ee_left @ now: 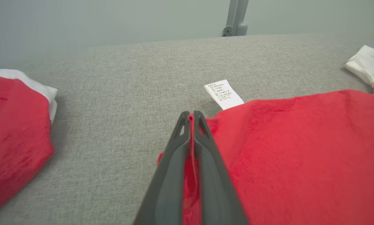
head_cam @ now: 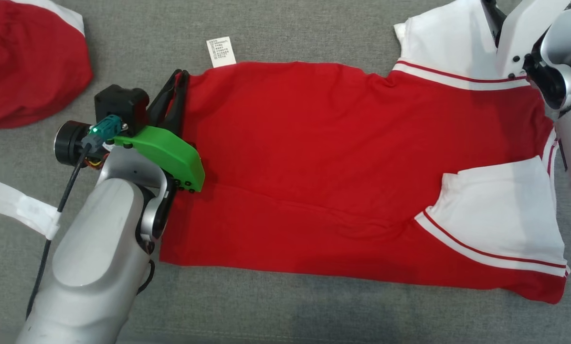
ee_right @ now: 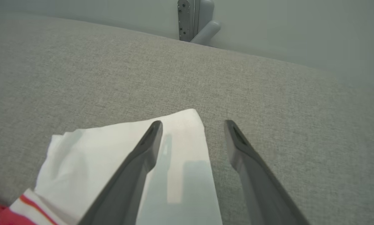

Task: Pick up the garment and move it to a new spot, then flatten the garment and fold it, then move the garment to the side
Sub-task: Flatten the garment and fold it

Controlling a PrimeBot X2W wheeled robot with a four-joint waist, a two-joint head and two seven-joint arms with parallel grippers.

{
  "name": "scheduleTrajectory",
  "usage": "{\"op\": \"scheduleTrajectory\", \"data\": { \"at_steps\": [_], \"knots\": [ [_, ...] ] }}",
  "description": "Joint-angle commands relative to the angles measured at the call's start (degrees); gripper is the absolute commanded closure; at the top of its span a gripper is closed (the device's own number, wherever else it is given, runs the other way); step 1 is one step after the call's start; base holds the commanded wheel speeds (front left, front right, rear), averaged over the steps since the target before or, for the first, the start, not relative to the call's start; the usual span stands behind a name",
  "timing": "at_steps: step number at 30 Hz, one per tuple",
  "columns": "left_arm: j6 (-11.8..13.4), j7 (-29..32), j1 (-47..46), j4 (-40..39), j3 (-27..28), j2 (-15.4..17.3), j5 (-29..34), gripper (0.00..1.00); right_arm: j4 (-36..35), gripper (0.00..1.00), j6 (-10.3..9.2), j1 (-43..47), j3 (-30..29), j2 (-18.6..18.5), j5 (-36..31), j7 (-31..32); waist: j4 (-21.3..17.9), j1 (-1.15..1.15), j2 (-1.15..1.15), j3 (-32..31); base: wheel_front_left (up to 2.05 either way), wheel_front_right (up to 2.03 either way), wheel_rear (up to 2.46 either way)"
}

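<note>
Grey cloth surface (head_cam: 285,28) bears red garment (head_cam: 314,157); care label (head_cam: 221,51) print illegible. Left gripper (ee_left: 190,115) clamped on its edge; right gripper (ee_right: 193,122) spread apart.

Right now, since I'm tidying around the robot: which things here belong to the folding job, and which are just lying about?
In the job: red shirt, its edge pinched in the shut left gripper; open right gripper at its white sleeve.
Lying about: second red garment at the far left; white strip; grey post at the back.
</note>
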Motion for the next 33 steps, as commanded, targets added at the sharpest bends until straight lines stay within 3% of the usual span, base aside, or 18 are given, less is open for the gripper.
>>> {"op": "scheduleTrajectory", "data": {
  "at_steps": [1, 13, 14, 15, 18, 20, 28, 33],
  "knots": [
    [0.22, -0.45, -0.53, 0.14, -0.19, -0.78, 0.48, 1.00, 1.92, 0.00, -0.07, -1.72, 0.31, 0.00, -0.11, 0.79, 2.49, 0.00, 0.14, 2.38, 0.00, 0.00, 0.00],
    [-0.22, -2.72, -1.65, 2.88, -0.86, -2.40, -0.36, 1.00, 13.76, 0.00, -0.06, -7.37, 3.56, -0.12, -2.40, 4.33, 3.43, 0.00, 0.14, 3.40, 0.00, 0.00, 0.00],
    [-0.29, -2.82, -1.73, 3.12, -0.87, -2.37, -0.40, 1.00, 14.39, 0.15, -0.06, -7.28, 3.93, -0.13, -2.15, 4.57, 3.41, 0.00, 0.14, 3.35, 0.00, 0.00, 0.00],
    [-0.30, -2.88, -1.82, 3.32, -0.87, -2.30, -0.45, 1.00, 15.00, 0.50, -0.07, -7.20, 4.23, -0.28, -1.94, 4.98, 3.39, 0.00, 0.14, 3.29, 0.00, 0.00, 0.00],
    [-0.45, -3.20, -1.88, 3.89, -0.96, -2.18, -0.63, 1.00, 16.11, 0.72, -0.09, -7.18, 4.85, -0.76, -1.49, 4.62, 3.26, 0.00, 0.14, 3.03, 0.00, 0.00, 0.00],
    [-0.41, -3.45, -1.82, 4.20, -0.87, -2.06, -0.82, 1.00, 16.63, 1.00, -0.10, -7.53, 4.92, -0.96, -1.48, 3.86, 3.06, 0.00, 0.14, 2.74, 0.00, 0.00, 0.00],
    [0.46, -4.23, -0.25, 6.07, -0.13, -0.71, -1.26, 1.00, 18.49, 1.00, -0.09, -7.53, 6.10, 0.12, -1.39, -2.79, 1.14, 0.00, 0.14, -0.72, 0.00, 0.00, 0.00],
    [0.93, -4.17, 1.20, 6.73, 0.43, 0.46, -2.05, 1.00, 15.13, 1.00, -0.09, -4.47, 8.88, -0.99, 2.53, -7.99, -0.57, 0.00, 0.14, -3.97, 0.00, 0.00, 0.00]
  ]
}}
